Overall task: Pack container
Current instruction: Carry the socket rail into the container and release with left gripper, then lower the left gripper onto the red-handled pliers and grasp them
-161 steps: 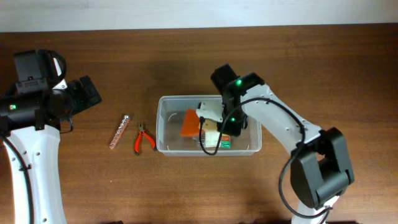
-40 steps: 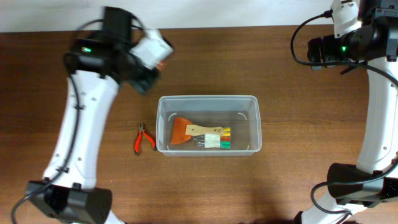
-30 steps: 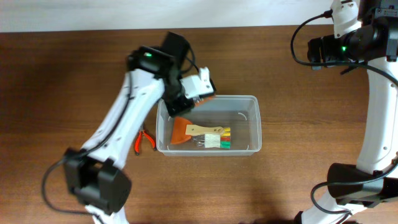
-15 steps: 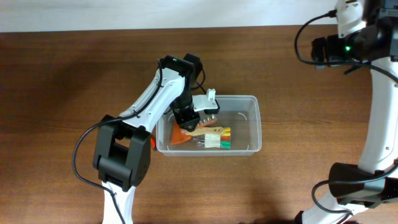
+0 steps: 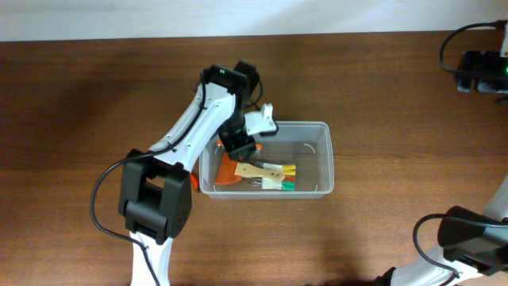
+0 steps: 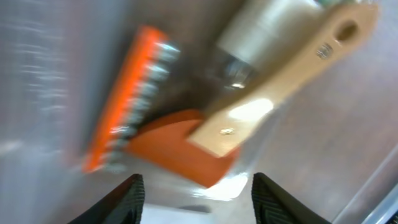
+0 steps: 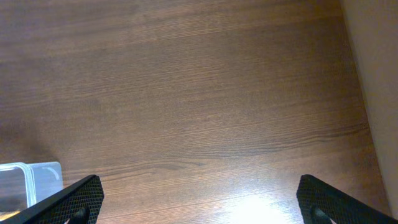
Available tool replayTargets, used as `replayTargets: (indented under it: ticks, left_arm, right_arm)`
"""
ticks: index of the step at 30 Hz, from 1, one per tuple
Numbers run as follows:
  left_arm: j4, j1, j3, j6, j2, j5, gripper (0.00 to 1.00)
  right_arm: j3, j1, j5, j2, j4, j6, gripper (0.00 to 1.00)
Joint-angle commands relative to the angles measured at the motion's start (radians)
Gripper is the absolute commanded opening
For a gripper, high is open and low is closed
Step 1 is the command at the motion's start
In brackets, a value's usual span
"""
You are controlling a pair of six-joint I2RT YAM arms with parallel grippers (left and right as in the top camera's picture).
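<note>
The container (image 5: 321,135), a clear rectangular tub, stands mid-table. Inside lie an orange scraper with a wooden handle (image 5: 252,169) and yellow and green pieces (image 5: 284,178). My left gripper (image 5: 242,147) reaches down into the tub's back left part. In the left wrist view the left gripper (image 6: 202,202) is open with nothing between its fingers. Just ahead of it lie an orange strip set with silvery bits (image 6: 124,106) and the scraper (image 6: 280,74). My right gripper (image 7: 202,199) stands open over bare table, far to the back right.
Red-handled pliers (image 5: 193,179) lie left of the tub, mostly hidden under my left arm. My right arm (image 5: 482,70) hangs at the table's far right edge. A corner of the tub (image 7: 25,183) shows in the right wrist view.
My left arm swung from the back left over the tub and down into it, and its jaws opened, leaving the orange strip inside. The right arm drew further right.
</note>
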Motion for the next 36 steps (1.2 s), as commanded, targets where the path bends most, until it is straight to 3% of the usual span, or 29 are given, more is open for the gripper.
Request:
replayTargets:
  ticks: [1, 2, 3, 8, 10, 14, 16, 20, 36]
  left_arm:
    - [-0.024, 0.003, 0.117, -0.11, -0.114, -0.186, 0.62]
    - [-0.039, 0.007, 0.145, -0.138, -0.14, -0.26, 0.68]
    - [-0.047, 0.013, 0.163, -0.165, -0.166, -0.314, 0.99]
    - [-0.081, 0.122, 0.179, -0.326, -0.305, -0.369, 0.99]
    - [-0.12, 0.205, 0.179, -0.443, -0.341, -0.369, 0.99]
    - [-0.22, 0.388, 0.178, -0.657, -0.364, -0.203, 0.99]
    - [-0.244, 0.45, 0.159, -0.671, -0.364, -0.108, 0.99]
    - [-0.209, 0.485, 0.051, -0.671, -0.365, -0.148, 0.99]
    - [0.285, 0.485, -0.632, -0.704, -0.365, -0.029, 0.99]
  right_arm:
    - [-0.001, -0.024, -0.046, 0.002, 0.006, 0.012, 0.99]
    - [-0.001, -0.025, -0.046, 0.002, 0.006, 0.012, 0.99]
    - [-0.001, -0.027, -0.046, 0.002, 0.007, 0.012, 0.99]
    - [-0.002, -0.028, -0.046, 0.002, 0.011, 0.012, 0.99]
    - [-0.002, -0.028, -0.047, 0.002, 0.011, 0.012, 0.99]
    - [-0.002, -0.028, -0.059, 0.002, 0.011, 0.012, 0.99]
    - [-0.002, -0.028, -0.071, 0.002, 0.011, 0.012, 0.99]
    - [-0.002, -0.028, -0.072, 0.002, 0.011, 0.011, 0.99]
    - [-0.002, -0.028, -0.072, 0.002, 0.011, 0.012, 0.99]
